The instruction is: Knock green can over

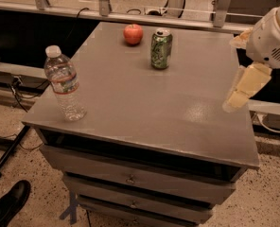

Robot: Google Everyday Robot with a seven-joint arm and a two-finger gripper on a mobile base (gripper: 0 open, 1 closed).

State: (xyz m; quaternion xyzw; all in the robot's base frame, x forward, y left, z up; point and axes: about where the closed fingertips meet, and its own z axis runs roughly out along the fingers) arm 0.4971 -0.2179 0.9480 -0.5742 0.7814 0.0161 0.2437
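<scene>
The grey tabletop spreads out left of the jaws; the cream-coloured gripper hangs over its right edge (how the jaws stand I cannot tell); the clear water bottle stands far to the jaws' left, near the front corner; the green can stands upright, left of and beyond the jaws, well apart; the red apple sits farther left, near the can.

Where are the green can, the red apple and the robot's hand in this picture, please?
green can [161, 48], camera view: middle of its upright side.
red apple [133, 34], camera view: middle of its front.
hand [234, 100], camera view: pale lower tip, at the right edge of the table [130, 103].
</scene>
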